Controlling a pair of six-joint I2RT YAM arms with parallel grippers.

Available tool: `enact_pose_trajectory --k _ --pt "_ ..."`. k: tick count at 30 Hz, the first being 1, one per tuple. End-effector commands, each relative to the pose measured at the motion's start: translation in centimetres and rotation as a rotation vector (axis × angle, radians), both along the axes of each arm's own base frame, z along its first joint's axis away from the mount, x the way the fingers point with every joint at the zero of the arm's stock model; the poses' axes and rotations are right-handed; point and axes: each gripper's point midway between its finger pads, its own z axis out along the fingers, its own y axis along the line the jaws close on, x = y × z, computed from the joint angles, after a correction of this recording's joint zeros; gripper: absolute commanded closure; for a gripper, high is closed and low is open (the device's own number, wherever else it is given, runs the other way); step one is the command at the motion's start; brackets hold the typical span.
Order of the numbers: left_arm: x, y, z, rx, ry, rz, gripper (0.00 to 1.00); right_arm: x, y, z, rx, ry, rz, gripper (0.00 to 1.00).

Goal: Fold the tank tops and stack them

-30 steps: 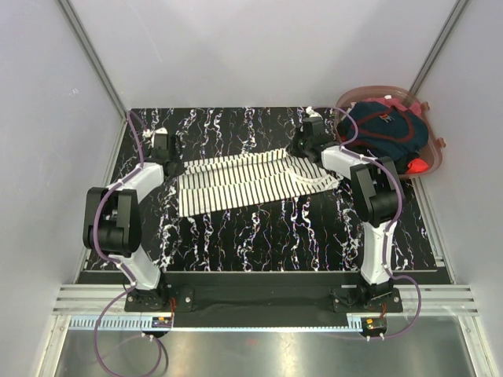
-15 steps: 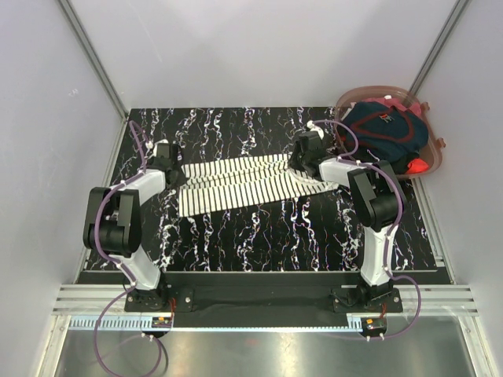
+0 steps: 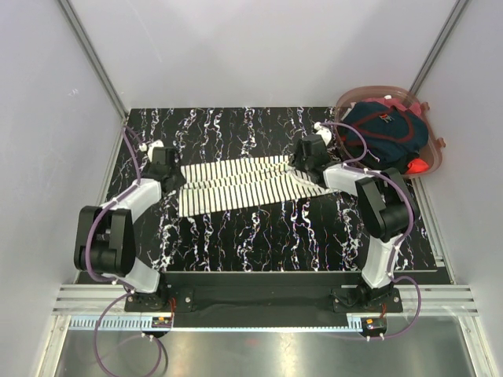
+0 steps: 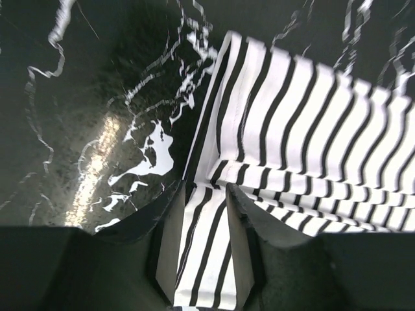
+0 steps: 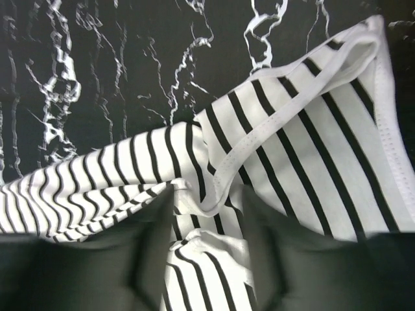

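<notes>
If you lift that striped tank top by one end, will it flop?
Probably flops: the striped tank top lies folded and rumpled at one end. Likely light, since the cloth looks thin. Could drag across the glossy table.

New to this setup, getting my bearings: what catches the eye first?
A white tank top with black stripes lies stretched across the black marbled table, an open claw over each end: left claw, right claw. A dark navy tank top sits bunched in a pink tub at the far right corner.
</notes>
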Motion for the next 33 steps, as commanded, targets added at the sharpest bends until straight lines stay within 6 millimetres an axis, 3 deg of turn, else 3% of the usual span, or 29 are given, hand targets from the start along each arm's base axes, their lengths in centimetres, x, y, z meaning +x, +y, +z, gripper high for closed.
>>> enact_pose_trajectory --k 1,2,8,17,22,26,30,33 --pt "1.0 0.9 3.4 0.023 -0.122 0.049 0.61 0.6 -0.5 4.8 -0.012 -0.122 -0.029 0.41" --pt "0.9 1.0 3.6 0.026 -0.126 0.054 0.59 1.0 -0.3 5.4 -0.012 -0.126 -0.025 0.39" --pt "2.0 0.0 4.4 -0.013 -0.121 0.021 0.46 1.3 0.9 4.0 -0.032 0.020 0.014 0.46" --pt "2.8 -0.9 3.3 -0.033 -0.082 -0.018 0.46 1.2 2.7 1.1 -0.066 0.202 0.117 0.57" --pt "2.9 -0.9 2.6 -0.027 -0.057 -0.032 0.46 0.2 3.1 -0.3 -0.070 0.252 0.142 0.59" --pt "2.8 -1.0 2.0 -0.023 -0.039 -0.041 0.51 -0.8 3.3 -1.1 -0.073 0.283 0.172 0.69" --pt "2.7 -0.9 1.5 -0.020 -0.023 -0.039 0.52 -2.0 3.6 -1.2 -0.107 0.287 0.189 0.88" --pt "2.8 -0.9 1.5 -0.015 -0.022 -0.039 0.53 -2.0 2.6 -0.7 -0.140 0.266 0.156 0.98"
